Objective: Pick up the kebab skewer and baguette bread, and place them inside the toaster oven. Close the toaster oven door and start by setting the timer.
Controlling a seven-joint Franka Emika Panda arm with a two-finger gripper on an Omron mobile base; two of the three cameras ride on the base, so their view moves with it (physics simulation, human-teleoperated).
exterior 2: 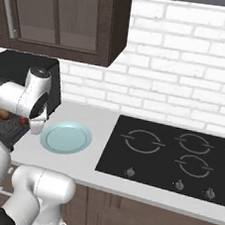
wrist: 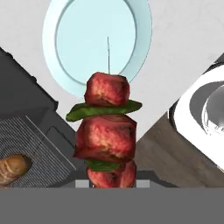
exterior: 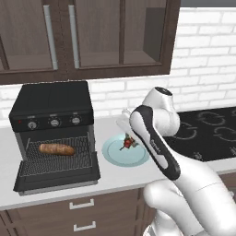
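Overhead, the bent arm is holding its gripper [wrist: 111, 186] above the blue plate [exterior: 115, 154], fingers clamping the kebab skewer [wrist: 107, 131] of red meat chunks and green slices.

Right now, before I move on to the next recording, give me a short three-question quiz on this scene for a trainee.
1. True or false: the baguette bread lies on the wire rack inside the toaster oven.
2. What is the gripper shut on? A) the kebab skewer B) the baguette bread C) an oven knob
3. In what state is the toaster oven door?

Key:
1. True.
2. A; the skewer is off the pale blue plate, which has nothing on it.
3. Open, folded down flat in front of the oven.
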